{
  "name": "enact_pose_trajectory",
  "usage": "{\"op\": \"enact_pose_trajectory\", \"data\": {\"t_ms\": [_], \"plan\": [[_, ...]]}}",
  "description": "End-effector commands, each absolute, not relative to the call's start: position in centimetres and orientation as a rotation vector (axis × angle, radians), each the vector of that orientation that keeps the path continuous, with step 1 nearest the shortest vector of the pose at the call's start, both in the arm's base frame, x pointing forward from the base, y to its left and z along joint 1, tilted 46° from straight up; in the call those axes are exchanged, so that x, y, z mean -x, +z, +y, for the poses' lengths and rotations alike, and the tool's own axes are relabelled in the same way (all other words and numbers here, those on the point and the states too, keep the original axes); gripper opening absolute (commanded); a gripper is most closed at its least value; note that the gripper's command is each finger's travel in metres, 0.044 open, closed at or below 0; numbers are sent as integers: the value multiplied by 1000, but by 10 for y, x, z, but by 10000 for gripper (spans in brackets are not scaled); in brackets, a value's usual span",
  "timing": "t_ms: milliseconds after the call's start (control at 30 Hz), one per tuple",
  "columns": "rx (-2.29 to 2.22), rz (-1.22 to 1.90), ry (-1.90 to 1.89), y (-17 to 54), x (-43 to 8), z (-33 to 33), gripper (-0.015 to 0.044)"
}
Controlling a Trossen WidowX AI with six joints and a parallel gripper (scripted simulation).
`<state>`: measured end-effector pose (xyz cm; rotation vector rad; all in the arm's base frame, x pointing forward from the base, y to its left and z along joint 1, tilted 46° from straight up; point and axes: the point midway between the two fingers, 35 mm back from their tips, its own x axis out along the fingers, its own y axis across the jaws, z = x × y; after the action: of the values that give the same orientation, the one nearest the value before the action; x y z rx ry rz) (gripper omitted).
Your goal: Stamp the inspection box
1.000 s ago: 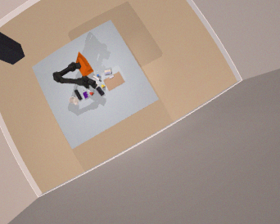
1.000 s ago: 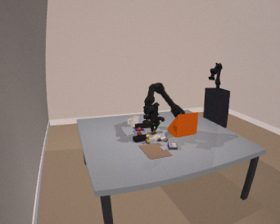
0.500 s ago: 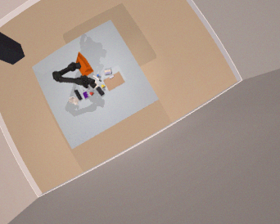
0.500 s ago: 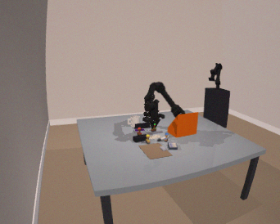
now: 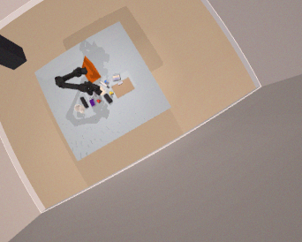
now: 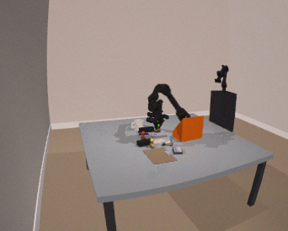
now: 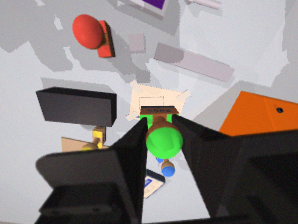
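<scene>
My gripper (image 7: pixel 159 119) (image 6: pixel 158 124) is shut on an upright stamp with a round green knob (image 7: pixel 164 142) (image 6: pixel 158 126) and a brown block with dark lettering, too small to read surely. The stamp is held above the table, in front of the near part of the cream card (image 7: pixel 172 95) in the wrist view. The card has tape at its corners and a thin outlined box (image 7: pixel 139 101); the part of the box that shows has no print, and its near edge is close to or behind the stamp. A purple pad (image 7: pixel 153 3) (image 5: pixel 92 102) in a pale frame lies at the wrist view's top edge.
A red stamp (image 7: pixel 88 32) (image 6: pixel 143 135), a yellow stamp (image 7: pixel 99 136) and a blue stamp (image 7: pixel 168 170) stand around. A black block (image 7: pixel 75 107) is left of the card, an orange wedge (image 7: pixel 255 117) (image 6: pixel 192 129) right. A brown board (image 6: pixel 159 157) and a white mug (image 6: pixel 138 125) are farther off.
</scene>
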<state>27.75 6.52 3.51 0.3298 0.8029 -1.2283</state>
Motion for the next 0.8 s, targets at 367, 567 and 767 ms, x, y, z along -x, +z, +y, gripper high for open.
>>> {"op": "enact_pose_trajectory", "data": {"t_ms": [367, 567, 767], "plan": [[-328, 808, -1230, 83, -260, 19, 0], [-328, 808, -1230, 100, -248, 1, 0], [-326, 806, -1232, 115, -235, -17, 0]]}}
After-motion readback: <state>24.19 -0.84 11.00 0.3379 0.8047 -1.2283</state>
